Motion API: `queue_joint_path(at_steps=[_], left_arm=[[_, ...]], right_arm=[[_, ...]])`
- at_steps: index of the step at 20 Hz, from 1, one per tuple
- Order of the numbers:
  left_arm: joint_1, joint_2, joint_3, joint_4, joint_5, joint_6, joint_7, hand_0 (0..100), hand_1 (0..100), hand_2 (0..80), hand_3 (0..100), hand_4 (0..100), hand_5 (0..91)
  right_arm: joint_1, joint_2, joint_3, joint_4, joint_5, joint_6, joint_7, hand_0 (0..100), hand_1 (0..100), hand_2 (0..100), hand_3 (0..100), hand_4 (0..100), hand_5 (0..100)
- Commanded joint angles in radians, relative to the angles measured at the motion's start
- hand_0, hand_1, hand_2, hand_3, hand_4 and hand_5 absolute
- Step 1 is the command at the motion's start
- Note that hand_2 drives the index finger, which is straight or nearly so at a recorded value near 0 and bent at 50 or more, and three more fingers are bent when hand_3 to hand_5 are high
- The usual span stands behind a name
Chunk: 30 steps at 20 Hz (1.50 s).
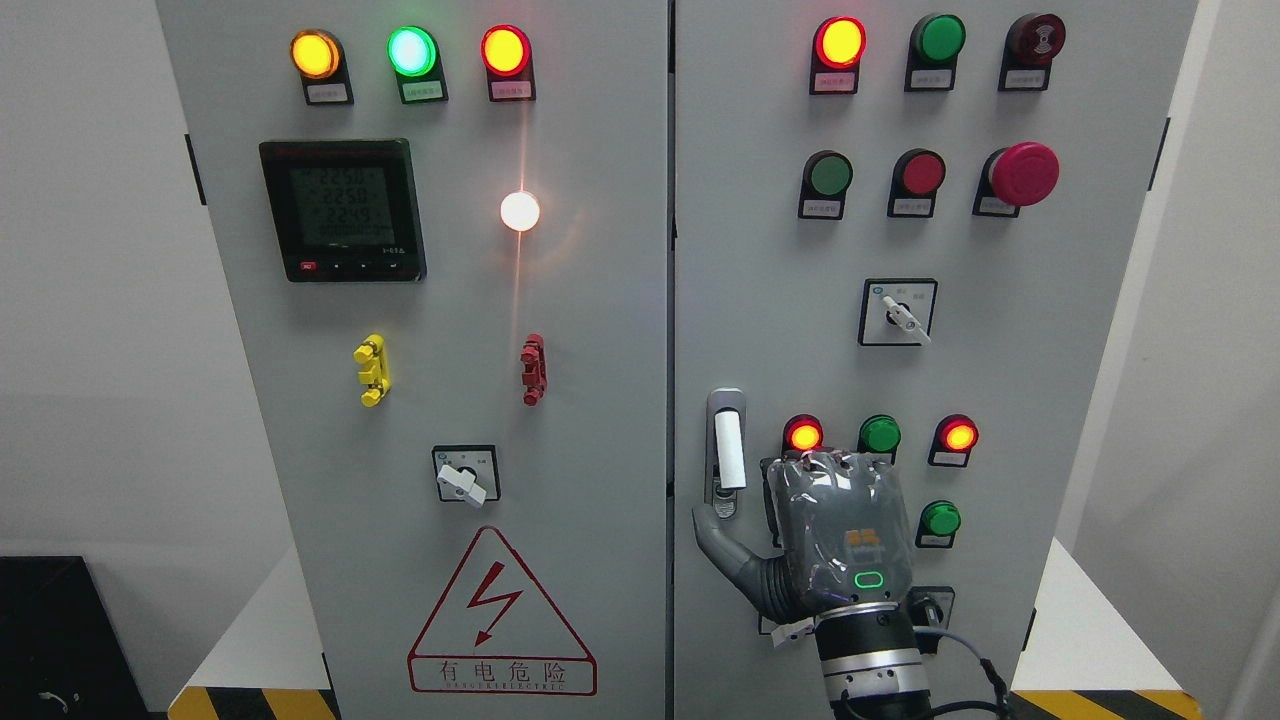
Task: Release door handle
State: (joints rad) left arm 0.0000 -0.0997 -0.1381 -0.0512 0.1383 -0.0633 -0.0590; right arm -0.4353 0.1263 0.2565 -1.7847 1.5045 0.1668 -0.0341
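Head view: R hand (pixel 838 535) is seen at lower right of frame, arm entering from bottom edge, back of hand toward camera, held upright vs. R cabinet door (pixel 780 300). Thumb is extended left, tip just below door handle (pixel 727 450); nothing is gripped. Other fingers hidden behind the palm, curl can't be told. Handle sits lower centre, upright, white grip.

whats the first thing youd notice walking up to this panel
The glowing white lamp on the left door flares brightest, below a row of lit amber, green and red lamps. At the lower right, the robot's right hand sits flat by the white door handle, not gripping it. A red mushroom button stands out at upper right.
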Motion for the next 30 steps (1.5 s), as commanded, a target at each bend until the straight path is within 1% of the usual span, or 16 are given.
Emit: queue_joint_path(at_steps=[1, 9, 11, 15, 20, 23, 30], left_arm=[[0.018, 0.000, 0.000, 0.001, 0.000, 0.000, -0.001, 12, 56, 0.0, 0, 0, 0.0], [0.018, 0.000, 0.000, -0.001, 0.000, 0.000, -0.001, 12, 56, 0.0, 0, 0, 0.0], [0.018, 0.000, 0.000, 0.001, 0.000, 0.000, -0.001, 12, 56, 0.0, 0, 0, 0.0], [0.018, 0.000, 0.000, 0.001, 0.000, 0.000, -0.001, 12, 56, 0.0, 0, 0, 0.0], [0.018, 0.000, 0.000, 0.001, 0.000, 0.000, -0.001, 12, 56, 0.0, 0, 0, 0.0], [0.018, 0.000, 0.000, 0.001, 0.000, 0.000, -0.001, 12, 56, 0.0, 0, 0, 0.0], [0.018, 0.000, 0.000, 0.001, 0.000, 0.000, -0.001, 12, 56, 0.0, 0, 0, 0.0]], right_arm=[[-0.013, 0.004, -0.002, 0.030, 0.000, 0.000, 0.000, 22, 29, 96, 100, 95, 95], [-0.016, 0.004, -0.002, 0.033, -0.001, 0.002, 0.002, 27, 26, 96, 100, 95, 95], [-0.017, 0.004, -0.003, 0.034, -0.001, 0.002, 0.016, 29, 26, 96, 100, 95, 95], [-0.025, 0.006, -0.016, 0.034, -0.001, 0.002, 0.016, 31, 27, 95, 100, 95, 95], [-0.036, 0.006, -0.016, 0.034, -0.001, 0.002, 0.016, 34, 26, 95, 100, 95, 95], [-0.034, 0.006, -0.016, 0.034, -0.001, 0.002, 0.016, 37, 26, 95, 100, 95, 95], [-0.036, 0.007, -0.016, 0.034, -0.001, 0.002, 0.016, 40, 26, 95, 100, 94, 95]])
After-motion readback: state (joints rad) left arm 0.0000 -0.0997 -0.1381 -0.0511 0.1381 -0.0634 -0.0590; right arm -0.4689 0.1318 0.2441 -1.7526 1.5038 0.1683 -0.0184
